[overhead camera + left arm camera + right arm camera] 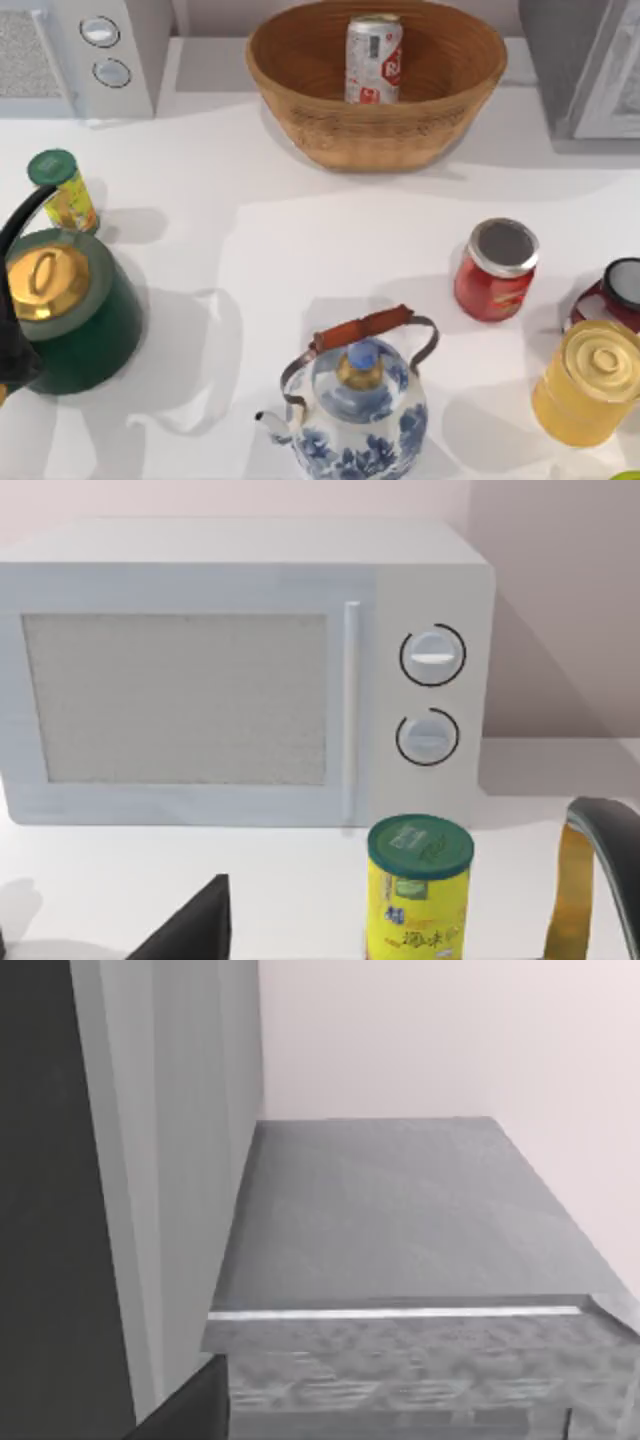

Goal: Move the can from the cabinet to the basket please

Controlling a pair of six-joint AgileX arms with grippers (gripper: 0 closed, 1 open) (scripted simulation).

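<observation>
Can point(373, 60) upright inside basket point(300, 110)

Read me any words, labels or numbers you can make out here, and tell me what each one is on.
Can, standing in the basket: large red lettering, starting with what looks like "R"; the rest is unreadable.
Yellow container with green cap: label text near its base and an emblem on the cap, both too blurred to read.
Microwave: two knobs, no legible markings.

We see open table point(300, 250) between the basket point(300, 120) and the front row. The blue-and-white teapot point(355, 400), the yellow canister point(497, 270) and the green kettle point(70, 310) crowd the near edge, while the cabinet point(590, 70) blocks the far right corner.
</observation>
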